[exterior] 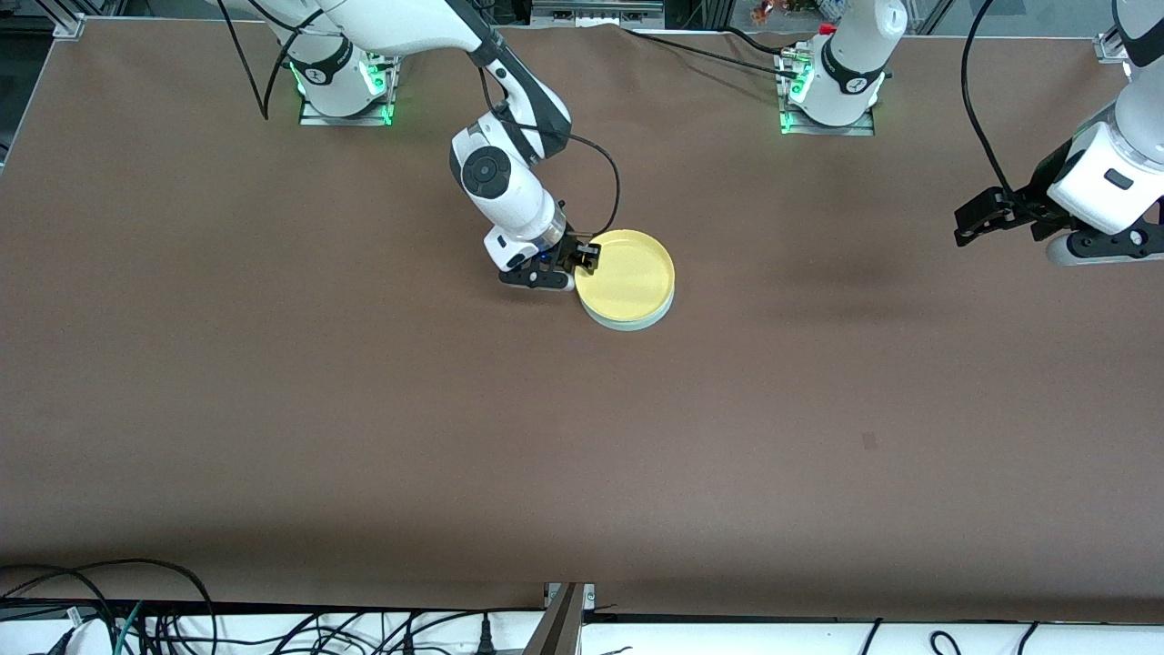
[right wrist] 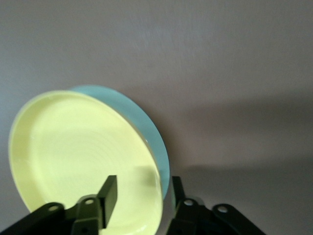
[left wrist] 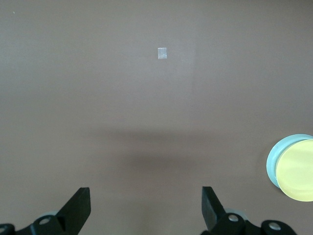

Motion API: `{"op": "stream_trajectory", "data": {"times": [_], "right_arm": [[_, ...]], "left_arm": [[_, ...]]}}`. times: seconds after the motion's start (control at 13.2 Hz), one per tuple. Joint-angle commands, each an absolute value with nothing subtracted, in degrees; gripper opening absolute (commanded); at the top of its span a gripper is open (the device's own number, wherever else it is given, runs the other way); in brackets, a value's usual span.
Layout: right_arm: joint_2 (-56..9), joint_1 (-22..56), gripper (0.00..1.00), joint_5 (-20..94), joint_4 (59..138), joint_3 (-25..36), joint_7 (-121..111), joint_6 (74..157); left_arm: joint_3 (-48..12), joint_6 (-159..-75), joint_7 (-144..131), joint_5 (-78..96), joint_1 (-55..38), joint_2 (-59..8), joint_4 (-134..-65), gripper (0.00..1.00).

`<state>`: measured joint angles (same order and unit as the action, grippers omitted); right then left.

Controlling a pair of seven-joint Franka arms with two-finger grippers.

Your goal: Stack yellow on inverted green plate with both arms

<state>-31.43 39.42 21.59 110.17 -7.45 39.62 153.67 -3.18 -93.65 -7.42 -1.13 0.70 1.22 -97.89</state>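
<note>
The yellow plate rests on the pale green plate near the table's middle; only a thin green edge shows below it. My right gripper is at the yellow plate's rim on the side toward the right arm's end. It is open, one finger inside the plate and one outside the rim. The right wrist view shows the yellow plate, the green plate under it and my right gripper. My left gripper is open and empty, up over the left arm's end of the table, waiting.
A small pale patch of tape lies on the brown table nearer the front camera, and shows in the left wrist view. Both plates show at that view's edge. Cables run along the front edge.
</note>
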Motion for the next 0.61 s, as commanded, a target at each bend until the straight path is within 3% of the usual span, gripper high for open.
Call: {"op": "stream_trajectory", "data": {"times": [0.0,0.23,0.53], "right_arm": [[-27.5,40.1,1.00,19.9,105.2,-1.3,40.6,142.9],[-27.4,39.8,1.00,10.8,92.4,6.3,39.5,122.6],[-27.2,38.1,1.00,8.4,86.0,15.4,25.1,110.7]], "left_arm": [[-3.3,-93.2,-6.1,-1.3,1.0,1.1,-96.8,1.00],[-3.4,-93.7,-6.1,-1.3,1.0,1.1,-96.8,1.00],[-3.3,-93.7,-6.1,-1.3,1.1,1.1,-96.8,1.00]]}}
